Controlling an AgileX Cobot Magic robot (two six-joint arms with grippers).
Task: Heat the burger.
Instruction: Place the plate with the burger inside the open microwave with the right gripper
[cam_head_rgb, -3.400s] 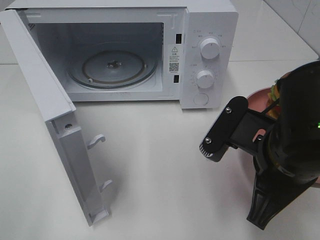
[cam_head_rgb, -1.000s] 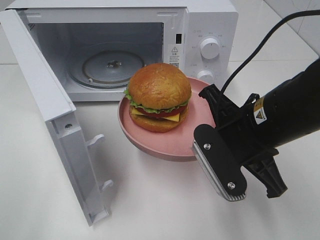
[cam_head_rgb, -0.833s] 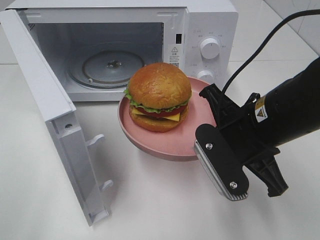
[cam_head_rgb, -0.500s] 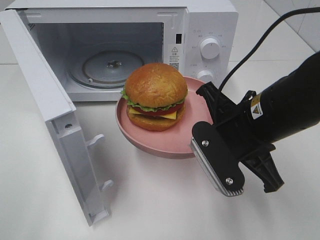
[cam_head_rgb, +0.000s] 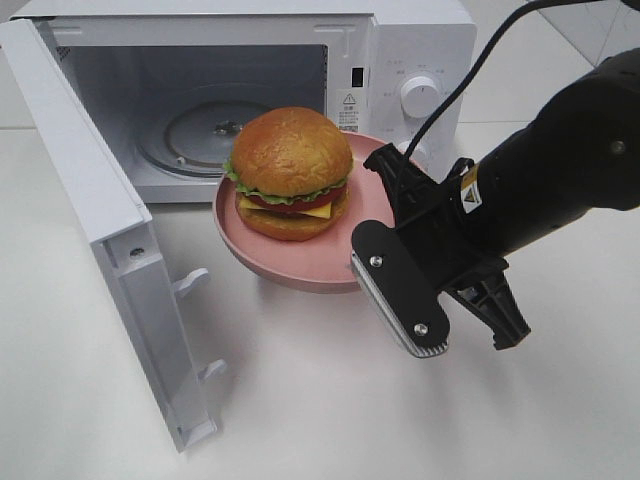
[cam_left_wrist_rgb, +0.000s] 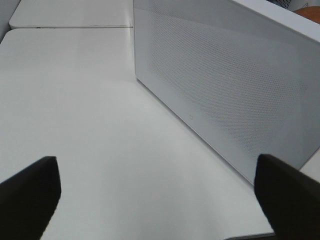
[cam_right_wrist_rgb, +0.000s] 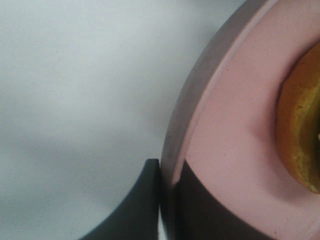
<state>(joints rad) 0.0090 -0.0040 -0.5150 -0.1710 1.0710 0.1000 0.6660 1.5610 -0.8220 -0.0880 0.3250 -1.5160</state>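
A: Exterior high view: where is the burger?

B: On the round pink plate, toward the plate's edge farthest from the right gripper. The plate hangs clear of the white table, just in front of the open microwave, whose door is swung wide at the table's left side.

A: How does it look?

B: It has a glossy golden-brown domed bun, with ruffled green lettuce under it, then a red tomato slice, a yellow cheese corner poking out, and a paler bottom bun. It sits upright and the layers are stacked evenly.

A: And the right jaws?

B: Clamped narrow on the plate's rim nearest the arm. In the right wrist view the gripper has one dark finger under the rim and the other on the pink inner face, with the bun's edge just beyond.

A: Inside the oven?

B: The glass turntable lies bare behind the burger.

A: Left side?

B: In the left wrist view the left gripper has its jaws spread wide with nothing between them, above the table beside the door's perforated outer panel.
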